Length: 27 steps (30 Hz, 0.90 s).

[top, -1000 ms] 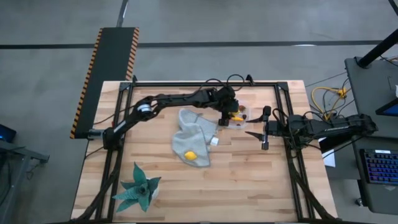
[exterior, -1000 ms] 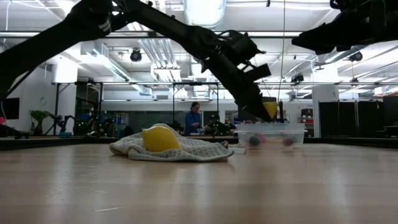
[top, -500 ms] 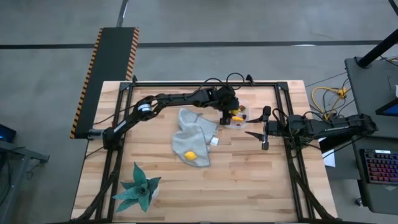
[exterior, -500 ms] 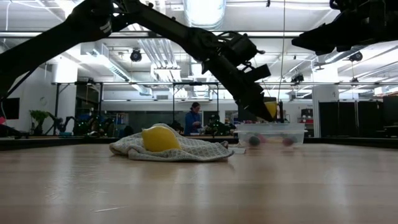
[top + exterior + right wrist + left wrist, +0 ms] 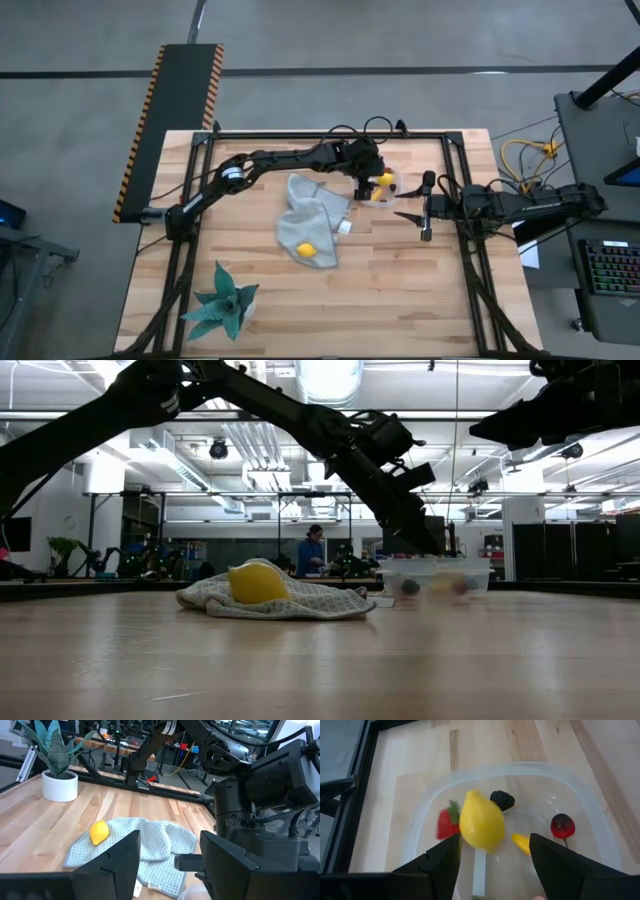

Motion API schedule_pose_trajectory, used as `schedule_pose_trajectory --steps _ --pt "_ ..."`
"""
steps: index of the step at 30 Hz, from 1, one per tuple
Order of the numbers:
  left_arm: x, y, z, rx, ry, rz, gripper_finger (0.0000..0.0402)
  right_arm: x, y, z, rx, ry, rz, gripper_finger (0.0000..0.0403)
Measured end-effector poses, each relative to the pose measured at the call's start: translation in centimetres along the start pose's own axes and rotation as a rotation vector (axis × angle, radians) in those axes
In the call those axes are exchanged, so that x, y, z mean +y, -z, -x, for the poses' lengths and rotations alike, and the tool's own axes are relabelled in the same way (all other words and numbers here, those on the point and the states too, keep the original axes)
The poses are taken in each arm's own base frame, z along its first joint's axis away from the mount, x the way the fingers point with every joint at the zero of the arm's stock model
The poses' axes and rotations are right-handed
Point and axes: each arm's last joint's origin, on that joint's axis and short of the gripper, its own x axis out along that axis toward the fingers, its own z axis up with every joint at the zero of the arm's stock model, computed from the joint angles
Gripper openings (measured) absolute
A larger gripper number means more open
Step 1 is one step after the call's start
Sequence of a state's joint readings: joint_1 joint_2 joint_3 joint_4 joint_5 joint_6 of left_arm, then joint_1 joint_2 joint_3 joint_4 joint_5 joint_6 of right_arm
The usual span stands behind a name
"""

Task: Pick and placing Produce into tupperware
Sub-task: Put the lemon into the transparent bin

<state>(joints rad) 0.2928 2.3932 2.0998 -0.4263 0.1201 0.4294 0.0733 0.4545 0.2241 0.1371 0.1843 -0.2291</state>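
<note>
Two arms in my view: left arm at work, right arm waiting.
Left arm pose: I see it reach from the table's left side across to the far-centre area, wrist angled down over the tupperware (image 5: 385,187).
Left gripper (image 5: 492,870): fingers spread, nothing between them — it hangs directly above the container.
Lemon, first (image 5: 481,821): inside the tupperware's outline in the left wrist view, between the spread fingers and clear of both; I cannot tell whether it touches the floor of the container.
Other produce in container: red strawberry piece (image 5: 445,823), dark berry (image 5: 502,799), yellow-orange stick (image 5: 521,843), dark red cherry (image 5: 562,826).
Lemon, second (image 5: 306,250): on the grey-blue cloth (image 5: 312,220), well apart from the container.
Right arm pose: I see it stretched level from the right edge, right gripper (image 5: 424,213) near the container — fingers spread, empty.
Teal plant (image 5: 222,305): near-left corner.
</note>
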Motion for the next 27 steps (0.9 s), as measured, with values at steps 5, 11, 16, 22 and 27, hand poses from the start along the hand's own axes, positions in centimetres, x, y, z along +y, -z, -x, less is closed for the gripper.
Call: schedule_pose_trajectory --steps 5,11,16,22,27 --pt "-0.4 -0.1 0.4 0.029 0.012 0.000 0.0220 0.0 0.0 0.0 0.000 0.000 0.004 0.0199" --pt "-3.6 -2.1 4.2 0.191 -0.006 -0.053 0.0220 0.0 0.0 0.0 -0.001 0.000 0.006 0.0199" --pt "-8.3 -3.4 7.0 0.319 -0.040 -0.171 0.0220 0.0 0.0 0.0 0.003 0.000 0.007 0.0199" --pt "-12.9 -4.5 11.1 0.425 -0.051 -0.189 0.0221 0.0 0.0 0.0 0.003 0.000 0.008 0.0199" --pt "-16.1 -3.9 12.6 0.561 -0.037 -0.093 0.0221 0.0 0.0 0.0 0.001 0.000 0.011 0.0199"
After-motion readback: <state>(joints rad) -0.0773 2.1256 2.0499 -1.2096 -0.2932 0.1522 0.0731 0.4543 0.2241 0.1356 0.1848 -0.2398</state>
